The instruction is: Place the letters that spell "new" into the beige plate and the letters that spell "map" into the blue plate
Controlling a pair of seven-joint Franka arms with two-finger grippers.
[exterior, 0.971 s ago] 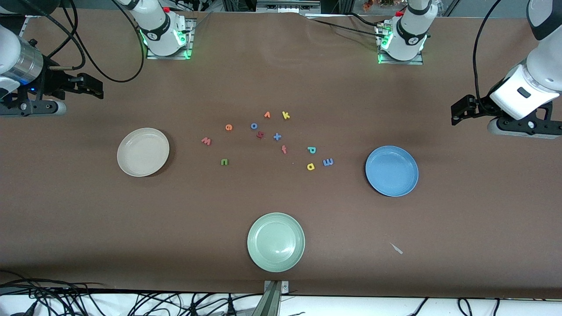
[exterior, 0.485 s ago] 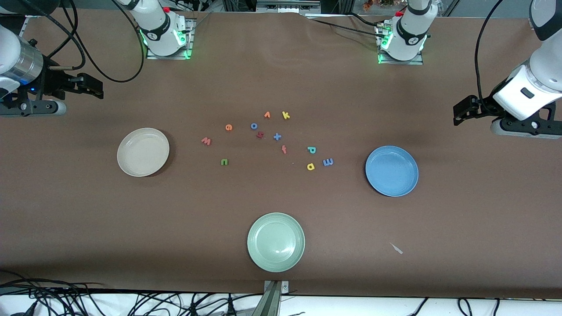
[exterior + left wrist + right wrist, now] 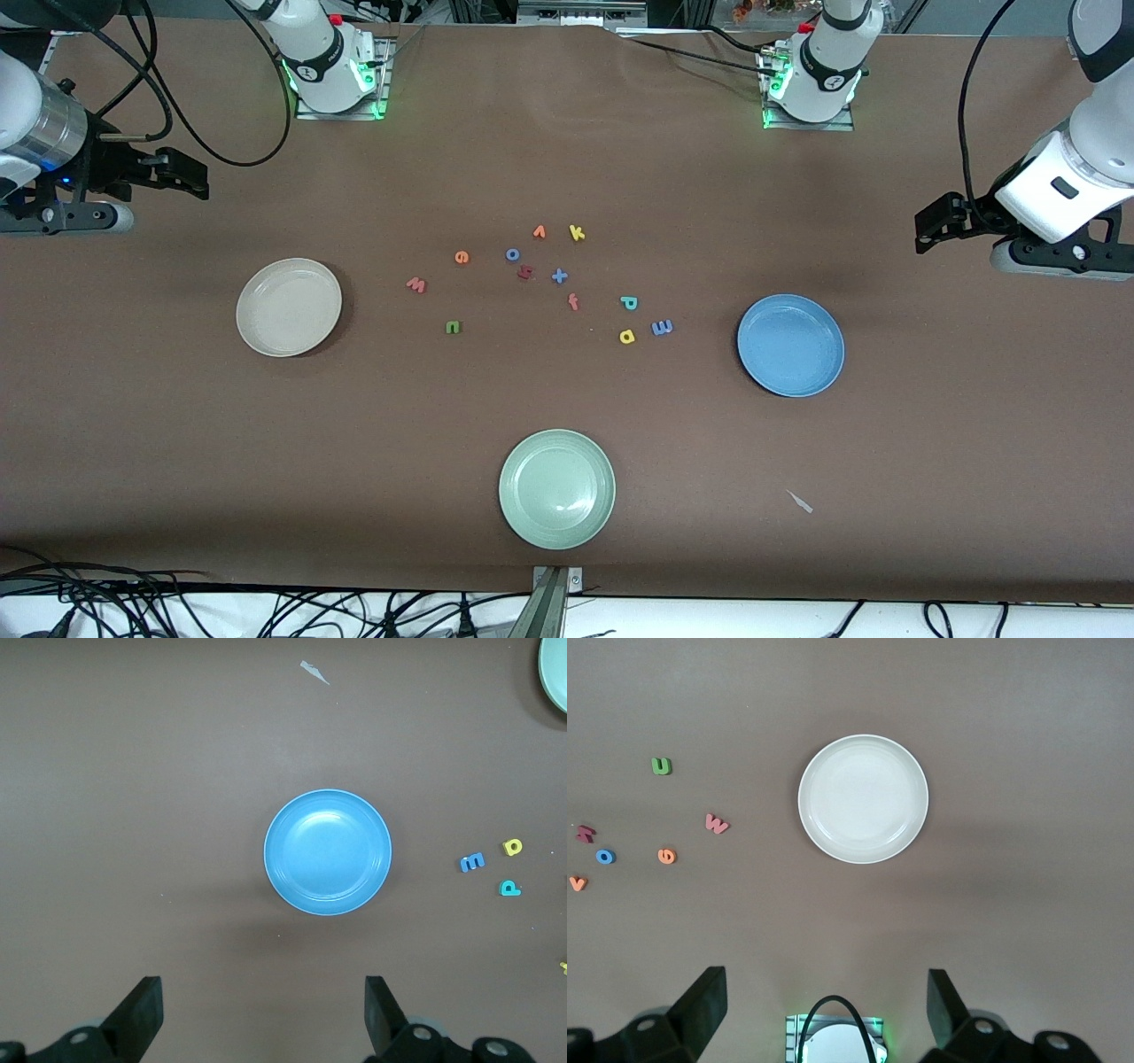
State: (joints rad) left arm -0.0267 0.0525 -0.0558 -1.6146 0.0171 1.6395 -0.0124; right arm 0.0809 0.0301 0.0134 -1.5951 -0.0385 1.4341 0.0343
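Both grippers hang wide open and hold nothing: the left gripper [image 3: 257,1014] over bare table near the blue plate [image 3: 790,345], the right gripper [image 3: 824,1014] near the beige plate [image 3: 289,307]. Between the plates (all on the cloth) lie n [image 3: 453,327], e [image 3: 461,257], w [image 3: 415,284], m [image 3: 662,327], a [image 3: 627,336], p [image 3: 628,303].

The table [image 3: 567,159] wears a matt brown cloth-like cover, faintly creased near the top of the frame. The blue plate [image 3: 328,852] and beige plate [image 3: 863,798] look smooth with a soft sheen. The green plate [image 3: 556,489] gleams slightly. The small letters [image 3: 559,276] look matt, like foam.
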